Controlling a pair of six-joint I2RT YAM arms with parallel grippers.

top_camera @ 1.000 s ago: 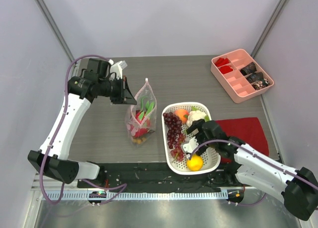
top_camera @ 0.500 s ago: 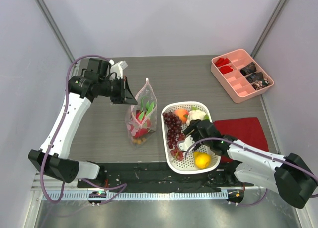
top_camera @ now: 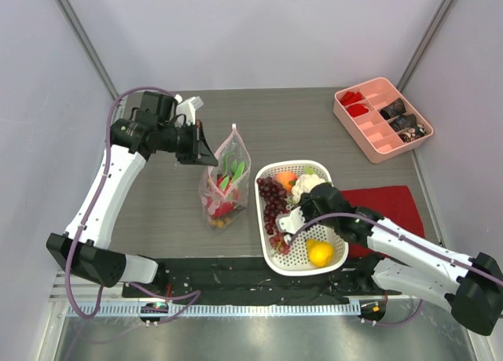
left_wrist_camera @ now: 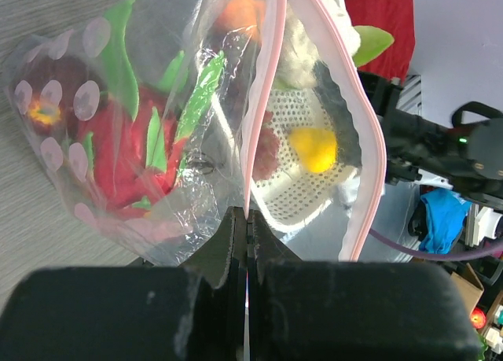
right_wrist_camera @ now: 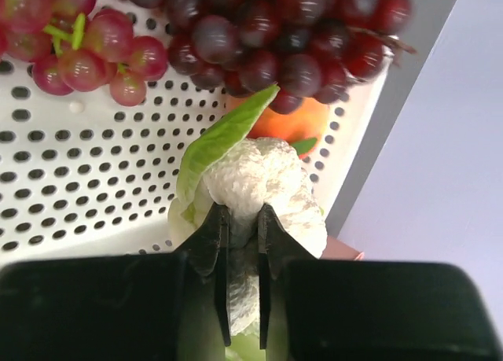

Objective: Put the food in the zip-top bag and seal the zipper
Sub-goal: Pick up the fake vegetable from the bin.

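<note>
Upright zip-top bag [top_camera: 222, 189] mid-worktop [top_camera: 161, 200], red and green fruit inside, left hand [top_camera: 209, 158] at its upper left edge. White basket [top_camera: 277, 260] just right of it holds purple grapes [top_camera: 271, 204], orange [top_camera: 286, 178], lemon [top_camera: 320, 253]. Right hand [top_camera: 302, 197] in basket at white bulb [top_camera: 311, 183]. Red cloth [top_camera: 394, 205] beside basket; pink tray [top_camera: 369, 138] far right corner.

White basket [top_camera: 277, 259], red cloth [top_camera: 394, 204] just beside it; pink divided tray [top_camera: 376, 134] well apart

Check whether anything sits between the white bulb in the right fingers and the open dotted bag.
Yes: the grapes and the basket's left wall lie between the white bulb, pinched by the right gripper, and the zip-top bag, so it probably has to lift over them. The left gripper holds the mouth open, unblocked.
</note>
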